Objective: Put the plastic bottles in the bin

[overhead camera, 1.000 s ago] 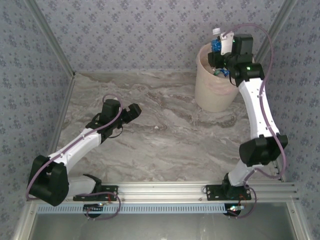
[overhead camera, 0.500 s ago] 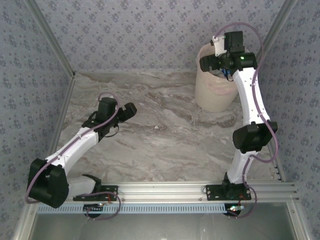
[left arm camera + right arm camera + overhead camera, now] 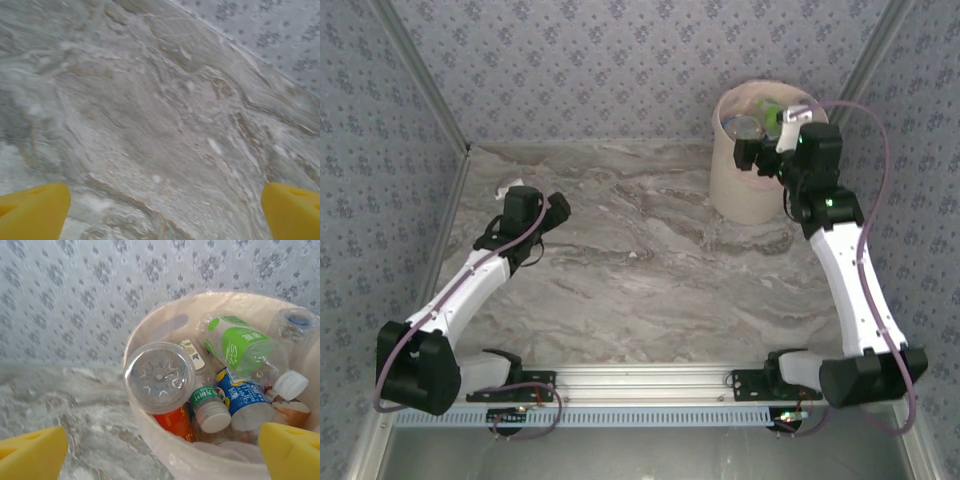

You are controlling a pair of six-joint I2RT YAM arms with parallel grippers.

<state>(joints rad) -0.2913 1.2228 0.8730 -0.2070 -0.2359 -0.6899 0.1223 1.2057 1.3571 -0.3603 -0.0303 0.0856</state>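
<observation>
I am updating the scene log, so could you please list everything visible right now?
plastic bottles: at least six, mostly clear with red, green or blue labels, piled inside the bin.
bin: one, cream-white with a pale liner, far right of the table by the wall.
table: one, grey marbled, under both arms.
walls: blue-grey patterned, around the table.
left gripper: open, yellow pads, above bare table on the left.
right gripper: open, yellow pads, at the bin's near side, facing the bottles.
</observation>
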